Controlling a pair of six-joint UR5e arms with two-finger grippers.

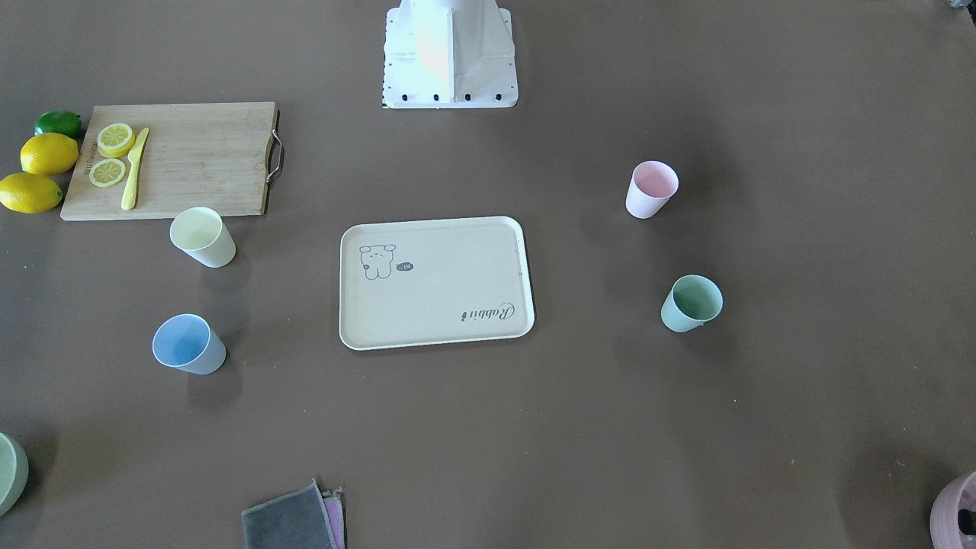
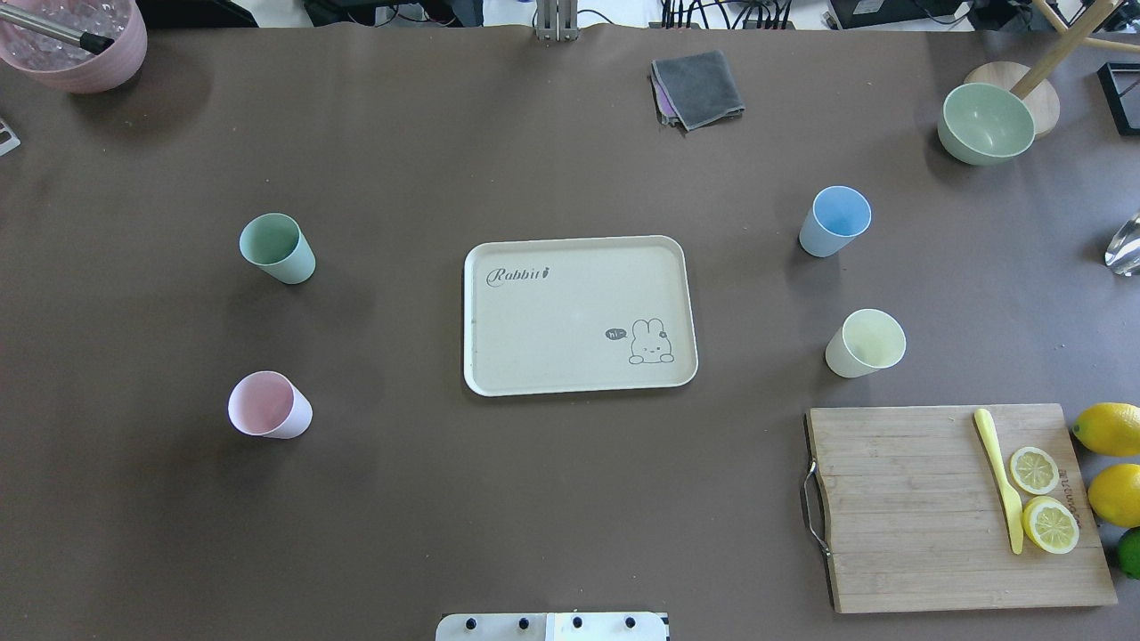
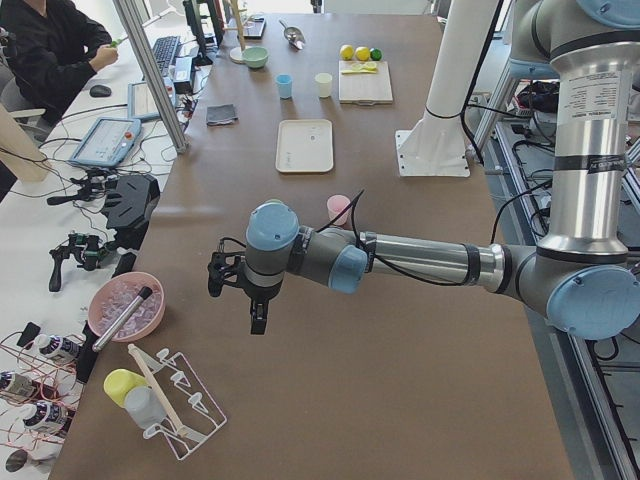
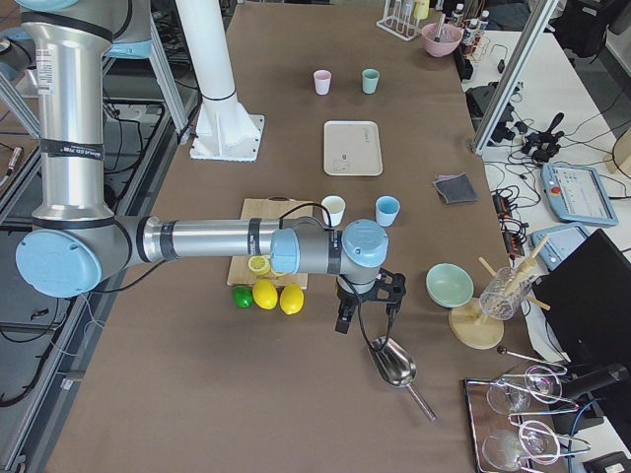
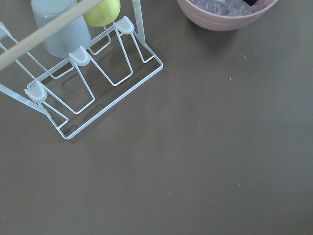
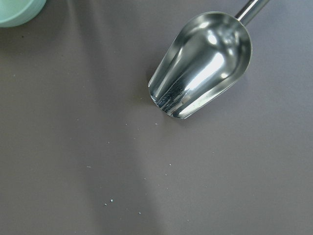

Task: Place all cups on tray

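The cream tray lies mid-table with nothing on it. Four cups stand upright on the table around it. The mint green cup and pink cup are on its left in the overhead view, the blue cup and yellow cup on its right. My left gripper shows only in the exterior left view, over the table's left end, far from the cups. My right gripper shows only in the exterior right view, over the right end. I cannot tell whether either is open or shut.
A wooden cutting board with lemon slices and a knife lies near the yellow cup, with lemons beside it. A green bowl, a grey cloth, a mauve bowl, a wire rack and a metal scoop are at the edges.
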